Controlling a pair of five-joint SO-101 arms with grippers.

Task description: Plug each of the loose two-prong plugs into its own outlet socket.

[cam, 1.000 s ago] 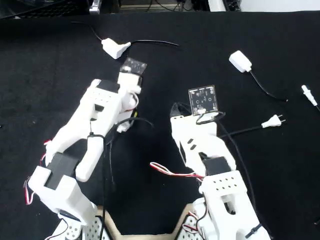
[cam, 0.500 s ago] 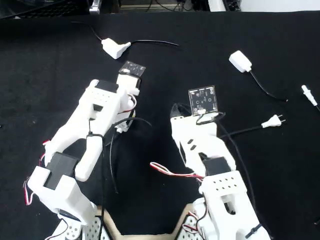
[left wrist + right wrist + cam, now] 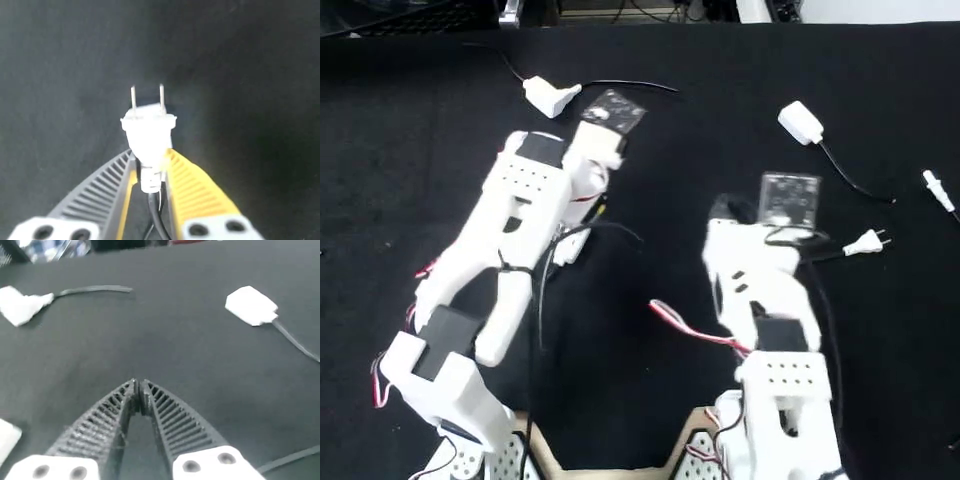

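"What colours is your left gripper (image 3: 149, 165)?"

"One ribbed finger (image 3: 100, 185) is grey and the other yellow. My plug (image 3: 148, 135) is white, with silver prongs and a black cord (image 3: 152, 220)."

"And the right gripper (image 3: 138, 390)?"

"Dark grey, ribbed on both sides."

"And the rest?"

"The table (image 3: 400, 150) is black, both outlet sockets (image 3: 801, 122) are white with black cords, and my arms (image 3: 510, 230) are white."

place: robotics lab bench | signs: black-draped table (image 3: 400, 150), two white arms (image 3: 510, 220), wooden baseboard (image 3: 610, 474)
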